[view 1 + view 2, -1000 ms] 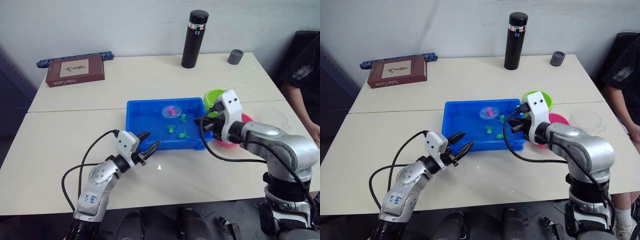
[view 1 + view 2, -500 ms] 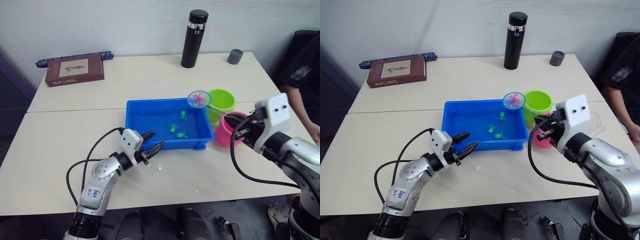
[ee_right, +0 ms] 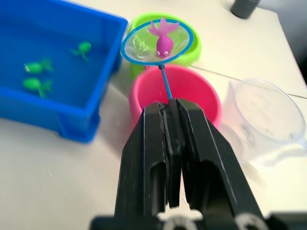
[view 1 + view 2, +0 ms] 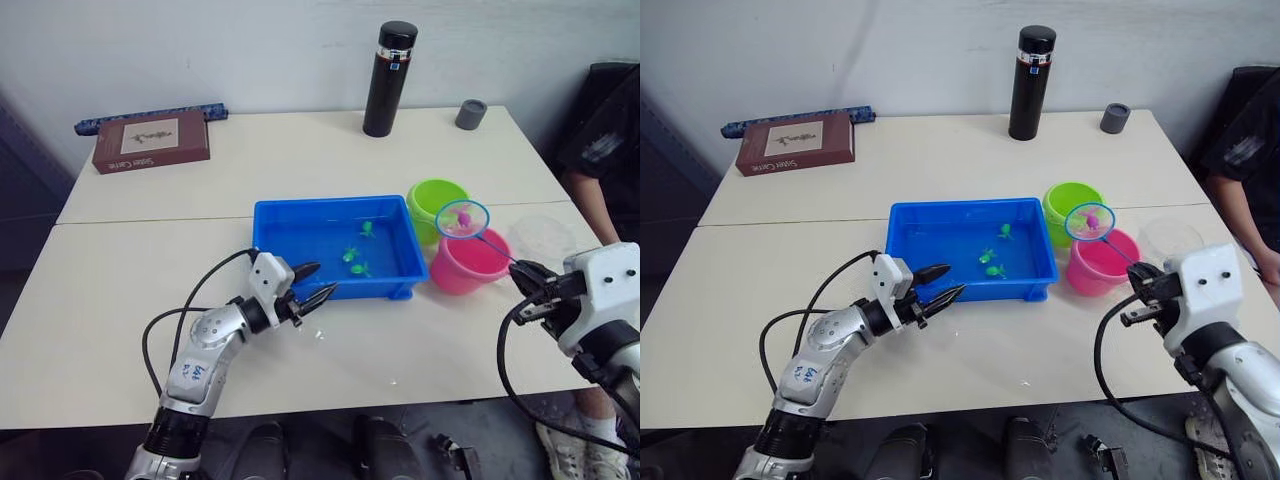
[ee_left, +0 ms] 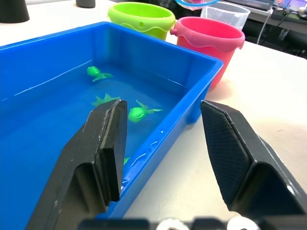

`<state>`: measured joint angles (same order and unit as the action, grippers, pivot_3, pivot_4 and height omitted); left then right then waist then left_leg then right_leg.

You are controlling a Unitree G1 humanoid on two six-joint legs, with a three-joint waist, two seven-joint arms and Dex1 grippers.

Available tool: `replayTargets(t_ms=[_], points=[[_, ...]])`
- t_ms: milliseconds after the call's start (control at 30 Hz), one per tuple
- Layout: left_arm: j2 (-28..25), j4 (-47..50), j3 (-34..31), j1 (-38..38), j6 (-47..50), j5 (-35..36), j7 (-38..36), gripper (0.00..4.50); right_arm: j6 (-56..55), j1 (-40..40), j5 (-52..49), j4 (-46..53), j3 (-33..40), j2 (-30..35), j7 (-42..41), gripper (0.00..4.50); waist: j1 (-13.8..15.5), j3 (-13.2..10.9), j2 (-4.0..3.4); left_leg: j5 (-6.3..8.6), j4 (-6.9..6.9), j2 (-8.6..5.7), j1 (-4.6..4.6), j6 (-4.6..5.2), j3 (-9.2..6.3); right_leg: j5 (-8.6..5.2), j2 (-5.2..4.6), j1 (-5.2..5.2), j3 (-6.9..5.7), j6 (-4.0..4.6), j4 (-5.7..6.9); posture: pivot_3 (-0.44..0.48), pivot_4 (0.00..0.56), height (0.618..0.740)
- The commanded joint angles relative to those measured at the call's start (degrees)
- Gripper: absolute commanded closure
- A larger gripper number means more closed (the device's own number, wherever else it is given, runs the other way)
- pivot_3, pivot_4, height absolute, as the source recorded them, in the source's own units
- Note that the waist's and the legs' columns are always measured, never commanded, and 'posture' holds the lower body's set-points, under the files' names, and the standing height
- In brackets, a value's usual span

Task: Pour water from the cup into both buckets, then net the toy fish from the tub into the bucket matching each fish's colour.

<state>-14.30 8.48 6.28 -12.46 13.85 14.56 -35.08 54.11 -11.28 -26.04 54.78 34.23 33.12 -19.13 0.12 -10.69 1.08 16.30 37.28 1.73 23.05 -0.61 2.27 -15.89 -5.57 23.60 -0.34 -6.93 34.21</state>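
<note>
My right gripper [image 4: 527, 287] is shut on the thin handle of a small blue-rimmed net [image 4: 462, 218]. A pink toy fish [image 3: 163, 39] lies in the net, which hangs over the far rim of the pink bucket [image 4: 468, 268], beside the lime green bucket [image 4: 437, 198]. Three green toy fish [image 4: 353, 256] float in the water of the blue tub [image 4: 330, 291]. My left gripper [image 4: 316, 284] stands open at the tub's near left wall, holding nothing. The clear cup [image 4: 546, 238] sits right of the pink bucket.
A tall black flask [image 4: 390, 78] and a small grey cup [image 4: 471, 113] stand at the back of the table. A brown book [image 4: 150, 141] and a blue bar [image 4: 150, 116] lie at the back left. A person in black sits at the right edge [image 4: 605, 140].
My right gripper has lifted the net with the pink fish out of the tub and carried it right, over the buckets. The left gripper has edged closer to the tub.
</note>
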Motion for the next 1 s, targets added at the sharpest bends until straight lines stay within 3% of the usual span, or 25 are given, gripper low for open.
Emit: replayTargets(t_ms=[33, 400, 1000], points=[[0.1, 0.7, 0.2, -0.6, -1.3, 0.7, -0.8, 1.83, -9.2, -4.1, 5.5, 2.4, 1.4, 0.4, -0.8, 4.50, 0.0, 0.0, 0.00, 0.00, 0.01, 0.00, 0.00, 0.00, 0.00, 0.00, 0.00, 0.00, 0.00, 0.00, 0.00, 0.000, 0.150, 0.740], [0.1, 0.9, 0.1, -0.8, -1.3, 0.6, -0.9, 1.83, -26.0, -11.2, 22.5, -4.9, -4.2, 4.5, -2.0, 4.50, 0.0, 0.0, 0.00, -0.01, 0.08, -0.01, -0.06, 0.00, 0.01, 0.02, 0.02, -0.07, 0.04, -0.03, 0.02, 0.000, 0.150, 0.740], [-0.1, 2.2, -0.3, 0.0, -1.0, 0.5, 0.7, 1.83, -54.9, -13.5, 50.5, -20.5, -8.7, 11.9, 0.1, 4.50, 0.0, 0.0, -0.01, -0.03, 0.13, -0.05, -0.12, -0.03, 0.03, 0.03, 0.02, -0.12, 0.06, -0.05, 0.08, 0.000, 0.150, 0.740]])
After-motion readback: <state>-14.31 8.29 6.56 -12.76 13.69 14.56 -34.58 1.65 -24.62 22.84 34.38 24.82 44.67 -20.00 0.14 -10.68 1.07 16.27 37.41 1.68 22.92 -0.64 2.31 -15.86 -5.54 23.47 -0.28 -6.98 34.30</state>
